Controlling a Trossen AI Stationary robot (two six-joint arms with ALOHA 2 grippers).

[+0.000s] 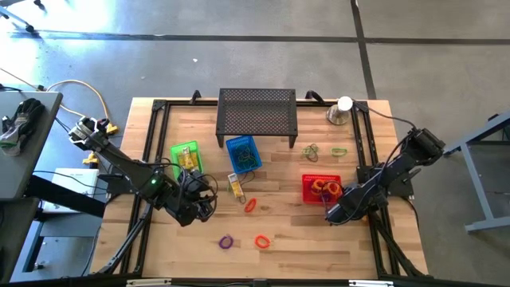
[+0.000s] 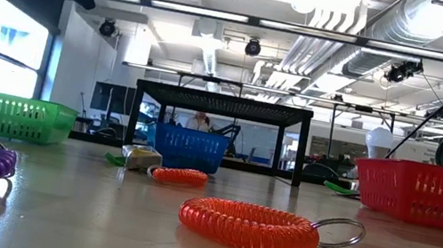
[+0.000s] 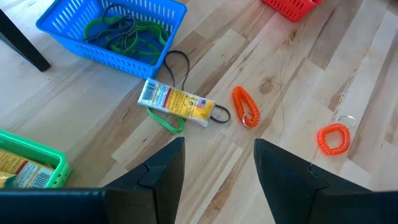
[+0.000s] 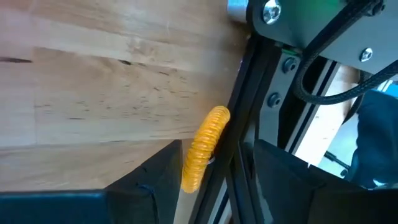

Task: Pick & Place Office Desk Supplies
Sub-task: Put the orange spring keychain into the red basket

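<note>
My left gripper (image 1: 201, 209) hovers open over the table's near-left part; its open fingers (image 3: 217, 174) stand short of a yellow packet (image 3: 176, 101) lying on black and green bands. A red coil loop (image 3: 246, 107), an orange one (image 3: 334, 138) and a purple one (image 1: 226, 241) lie flat on the wood. My right gripper (image 1: 335, 214) is low and open by the right frame rail. A yellow coil loop (image 4: 205, 149) lies on the table against that rail, between its fingers (image 4: 217, 171). Green bands (image 1: 311, 150) lie near the far right.
Green basket (image 1: 186, 155) holds packets, blue basket (image 1: 243, 153) holds bands, red basket (image 1: 321, 189) holds coil loops. The black perforated stand (image 1: 257, 112) and a silver cup with a white ball (image 1: 341, 110) sit at the far edge. Black frame rails (image 1: 362, 159) run along both sides.
</note>
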